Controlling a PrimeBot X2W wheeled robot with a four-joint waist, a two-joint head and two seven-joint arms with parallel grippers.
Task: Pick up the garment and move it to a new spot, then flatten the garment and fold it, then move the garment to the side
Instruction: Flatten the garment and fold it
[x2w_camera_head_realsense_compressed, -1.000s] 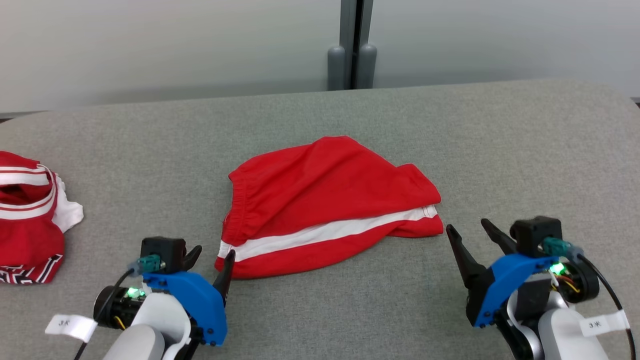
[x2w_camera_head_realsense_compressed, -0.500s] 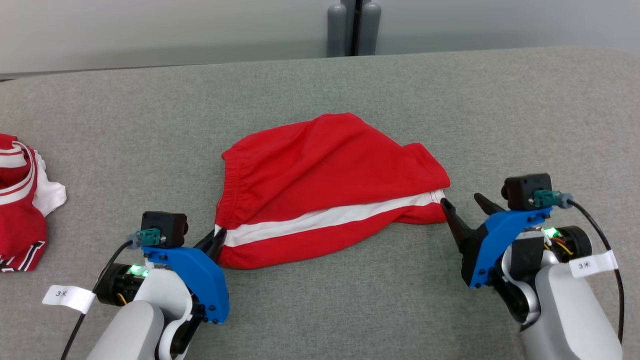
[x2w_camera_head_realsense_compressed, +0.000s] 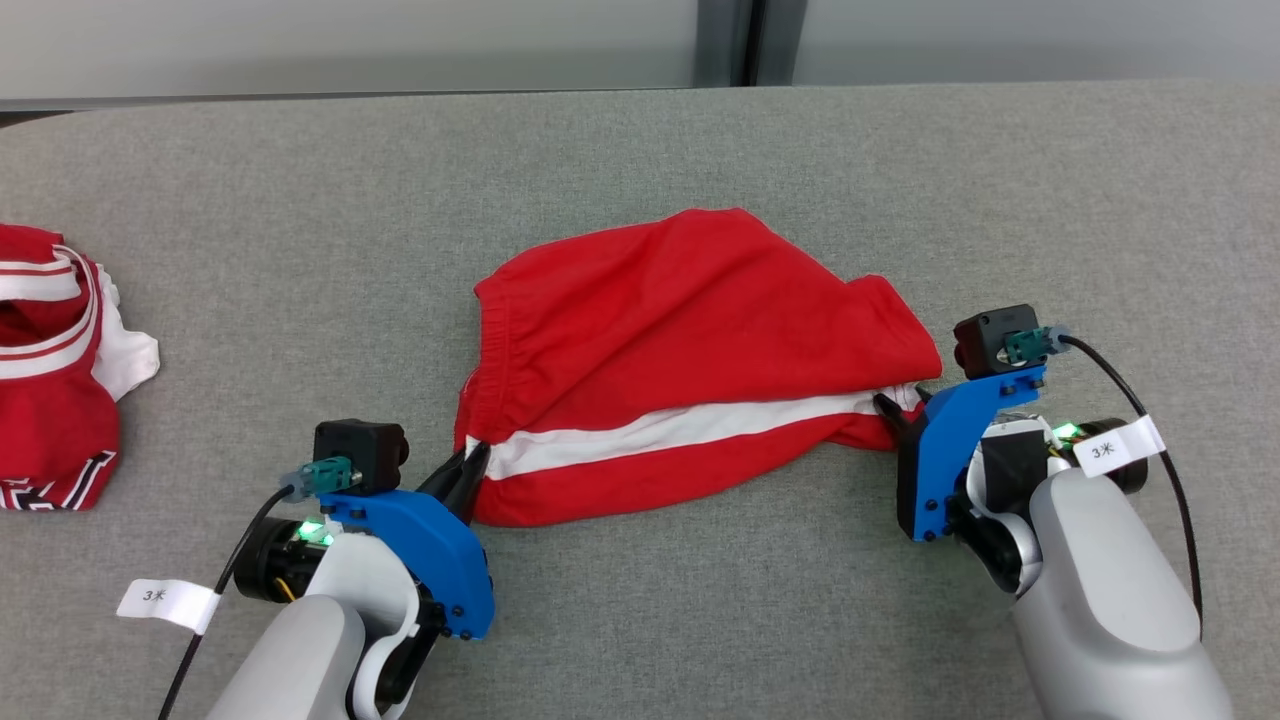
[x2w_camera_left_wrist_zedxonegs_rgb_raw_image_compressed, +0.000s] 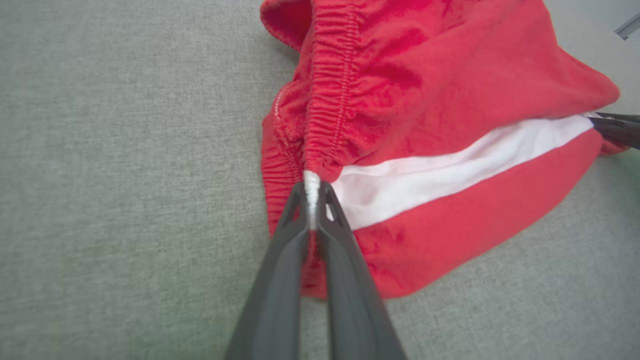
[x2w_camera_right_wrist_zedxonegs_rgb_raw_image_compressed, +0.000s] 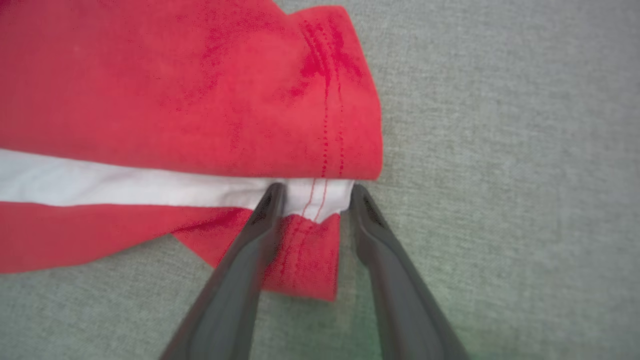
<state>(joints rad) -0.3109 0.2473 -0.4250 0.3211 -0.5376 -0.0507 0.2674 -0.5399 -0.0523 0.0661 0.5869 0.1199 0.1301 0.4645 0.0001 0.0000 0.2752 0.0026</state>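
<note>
Shorts of red cotton (x2w_camera_head_realsense_compressed: 690, 350), with a white side stripe and a gathered elastic waistband, lie crumpled near the middle of a wide table covered in grey woven fabric (x2w_camera_head_realsense_compressed: 700, 600). The waistband is at the left end and the leg hem at the right, and the white stripe runs along the near side from one end to the other.

The left gripper (x2w_camera_head_realsense_compressed: 472, 468) sits at the near left corner of the shorts. Its two long dark fingers (x2w_camera_left_wrist_zedxonegs_rgb_raw_image_compressed: 280, 280) are pressed together, pinching the end of the white stripe where it meets the waistband.

The right gripper (x2w_camera_head_realsense_compressed: 893, 408) sits at the near right corner of the shorts, at the hem. Its two dark fingers (x2w_camera_right_wrist_zedxonegs_rgb_raw_image_compressed: 230, 290) stand apart, one on each side of the stripe's stitched end. A small fold of white and red cloth lies between them, and their tips touch its edges without yet squeezing it flat. The rest of the shorts rests on the table, stretching between the two grippers and bulging toward the far side.

At the far left edge, well apart from the shorts, lies a bunched red garment with white bands and black trim (x2w_camera_head_realsense_compressed: 50, 400).

A small white paper label (x2w_camera_head_realsense_compressed: 165, 603) hangs from the left wrist cable, and another (x2w_camera_head_realsense_compressed: 1110, 447) from the right.
</note>
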